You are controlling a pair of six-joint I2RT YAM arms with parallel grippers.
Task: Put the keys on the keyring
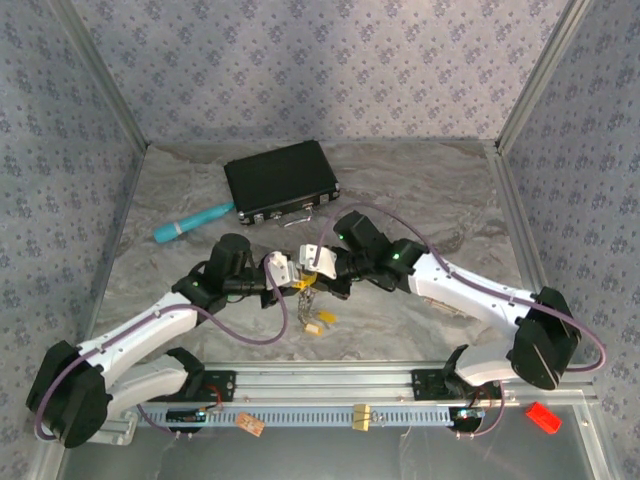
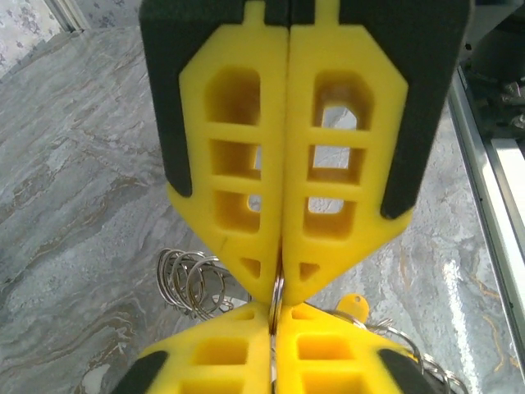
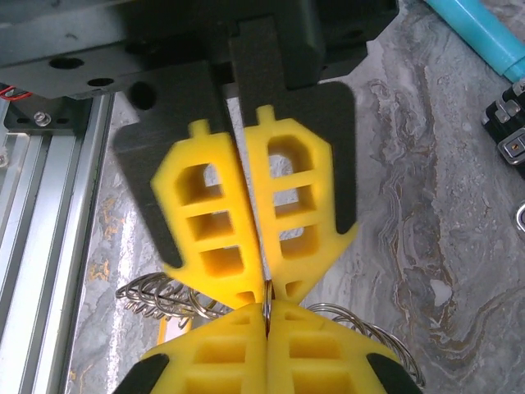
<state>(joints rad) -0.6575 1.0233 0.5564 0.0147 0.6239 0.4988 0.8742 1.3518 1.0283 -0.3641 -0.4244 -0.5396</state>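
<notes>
My two grippers meet tip to tip above the middle of the table. In the left wrist view my left gripper is at the bottom and the right gripper at the top, both shut on a thin metal keyring seen edge-on. The right wrist view shows the same: the right gripper below, the left gripper above, the keyring pinched between them. Bunches of wire rings hang to either side. A yellow key head shows just behind. From above, a yellow key lies under the grippers.
A black rectangular case lies at the back of the table, with a teal pen-like tool to its left. The metal rail runs along the near edge. A small red piece sits beyond the rail at the right.
</notes>
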